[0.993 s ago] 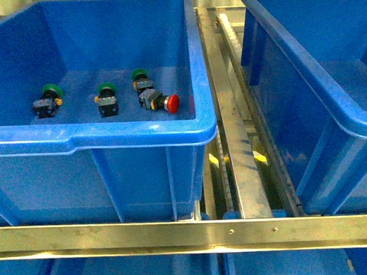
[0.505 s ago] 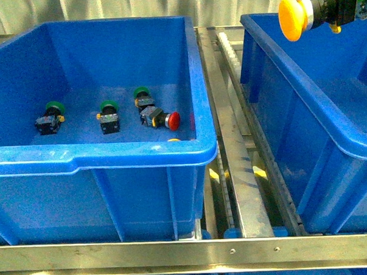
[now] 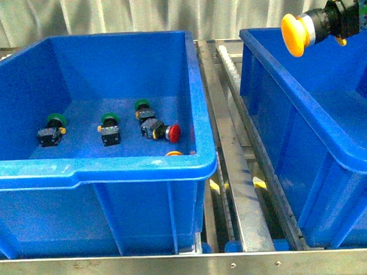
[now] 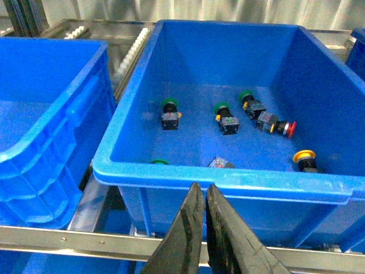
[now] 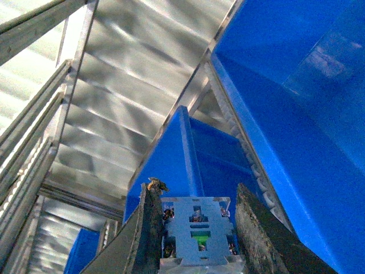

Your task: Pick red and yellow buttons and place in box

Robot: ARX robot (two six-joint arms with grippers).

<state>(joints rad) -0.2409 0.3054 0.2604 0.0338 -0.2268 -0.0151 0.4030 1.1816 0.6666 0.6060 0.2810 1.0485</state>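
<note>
Front view first: yellow button (image 3: 298,34), already in view earlier, still hangs over the near wall of the right-hand box (image 3: 305,126), its dark body pinched in the right gripper (image 3: 349,14) at the frame edge, so release looks close. One red button (image 3: 171,132) remains in the left bin (image 3: 142,167) beside green-capped switches (image 3: 109,119).

Left wrist view: left gripper (image 4: 203,228) waits outside the bin's near wall, fingers pressed together, empty; another yellow button (image 4: 305,157) lies inside.

Right wrist view: fingers (image 5: 149,228) clamp the switch's pale underside (cap unseen), tilted upward.
</note>
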